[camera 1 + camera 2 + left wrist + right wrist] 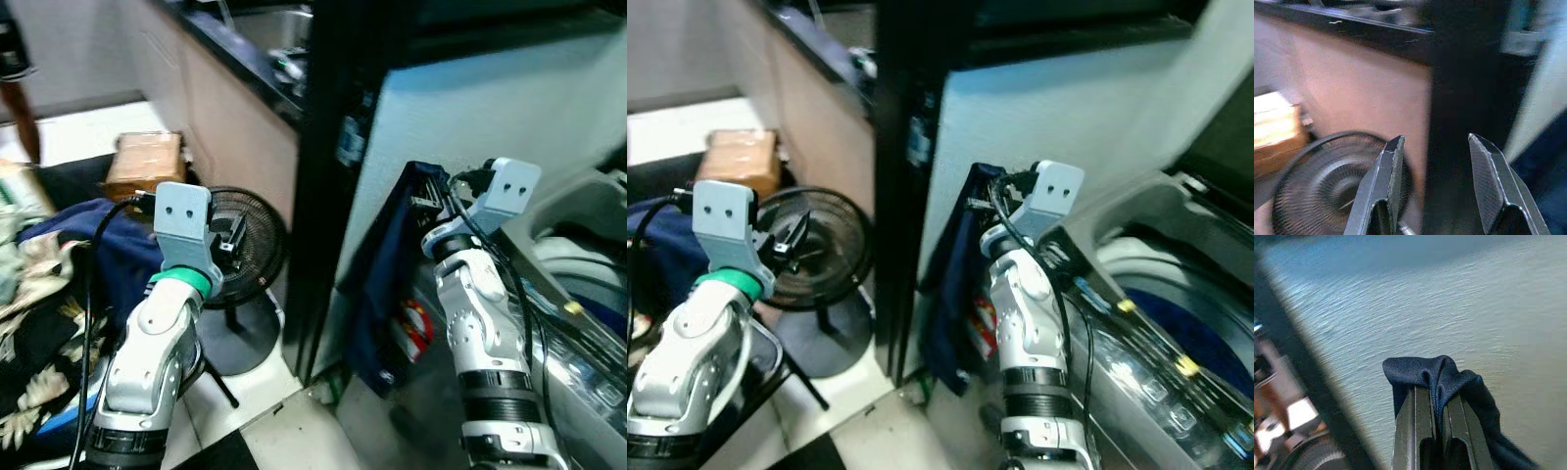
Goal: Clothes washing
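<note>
Right hand (1437,418) pinches a navy garment (377,294), lifted beside the washer (1161,294), whose tub lies off to the right. Loading is under way; next it must swing over the tub and let go. Left hand (1437,188) hangs wide, empty.

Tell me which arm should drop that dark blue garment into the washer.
The right. Its gripper is already shut on the dark blue garment, beside the open washer. The left gripper is open and empty, over by the fan.
</note>
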Controlling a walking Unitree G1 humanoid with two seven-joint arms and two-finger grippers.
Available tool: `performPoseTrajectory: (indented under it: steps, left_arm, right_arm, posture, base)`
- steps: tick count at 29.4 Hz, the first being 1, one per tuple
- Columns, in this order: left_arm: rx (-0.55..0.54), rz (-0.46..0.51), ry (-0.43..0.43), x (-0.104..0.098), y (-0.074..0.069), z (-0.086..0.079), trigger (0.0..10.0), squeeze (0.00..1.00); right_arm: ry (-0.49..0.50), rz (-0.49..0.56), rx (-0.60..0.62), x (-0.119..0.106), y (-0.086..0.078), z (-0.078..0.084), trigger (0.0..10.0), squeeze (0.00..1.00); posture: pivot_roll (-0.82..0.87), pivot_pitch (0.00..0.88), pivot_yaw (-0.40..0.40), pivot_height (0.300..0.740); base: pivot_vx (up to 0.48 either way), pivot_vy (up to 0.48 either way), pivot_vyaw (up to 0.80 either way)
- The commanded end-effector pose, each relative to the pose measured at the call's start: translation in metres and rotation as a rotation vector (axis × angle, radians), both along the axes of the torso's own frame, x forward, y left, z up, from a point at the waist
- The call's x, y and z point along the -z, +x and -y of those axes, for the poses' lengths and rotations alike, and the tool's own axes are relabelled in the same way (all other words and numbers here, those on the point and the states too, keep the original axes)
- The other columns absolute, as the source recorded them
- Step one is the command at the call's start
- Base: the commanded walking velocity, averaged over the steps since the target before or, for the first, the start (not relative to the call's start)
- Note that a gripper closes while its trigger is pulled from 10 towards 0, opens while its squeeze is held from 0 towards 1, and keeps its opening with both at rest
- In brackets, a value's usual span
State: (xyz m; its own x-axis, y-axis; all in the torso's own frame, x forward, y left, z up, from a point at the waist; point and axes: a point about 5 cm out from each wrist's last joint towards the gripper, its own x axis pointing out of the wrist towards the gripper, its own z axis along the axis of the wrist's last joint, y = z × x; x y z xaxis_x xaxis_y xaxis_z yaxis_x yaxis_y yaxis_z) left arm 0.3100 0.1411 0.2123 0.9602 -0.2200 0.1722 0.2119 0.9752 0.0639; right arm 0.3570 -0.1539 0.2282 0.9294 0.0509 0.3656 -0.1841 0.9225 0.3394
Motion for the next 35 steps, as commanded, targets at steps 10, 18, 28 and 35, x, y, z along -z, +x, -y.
performPoseTrajectory:
  steps: [10,18,28,35]
  left_arm:
    - [0.011,0.027,0.001,-0.006,0.001,0.002,10.0,0.0]
    - [-0.022,0.026,-0.029,-0.011,-0.001,-0.005,10.0,0.0]
    - [-0.033,0.056,-0.023,-0.014,-0.002,-0.006,10.0,0.0]
    - [-0.052,0.083,-0.047,-0.019,-0.001,-0.009,10.0,0.0]
  right_arm:
    - [0.05,0.235,-0.091,-0.076,-0.01,-0.007,10.0,0.0]
    - [-0.005,0.277,-0.007,-0.094,-0.007,0.003,10.0,0.0]
    - [-0.027,0.24,-0.024,-0.09,-0.007,0.002,10.0,0.0]
    - [-0.02,0.238,-0.031,-0.091,-0.007,0.0,10.0,0.0]
  posture:
    - [0.07,0.04,-0.023,0.74]
    - [0.07,0.035,-0.036,0.74]
    - [0.08,0.032,-0.038,0.74]
    - [0.07,0.019,-0.034,0.74]
  base:
    - [0.0,0.0,-0.8]
    - [0.0,0.0,-0.8]
    - [0.0,0.0,-0.8]
    - [0.0,0.0,-0.8]
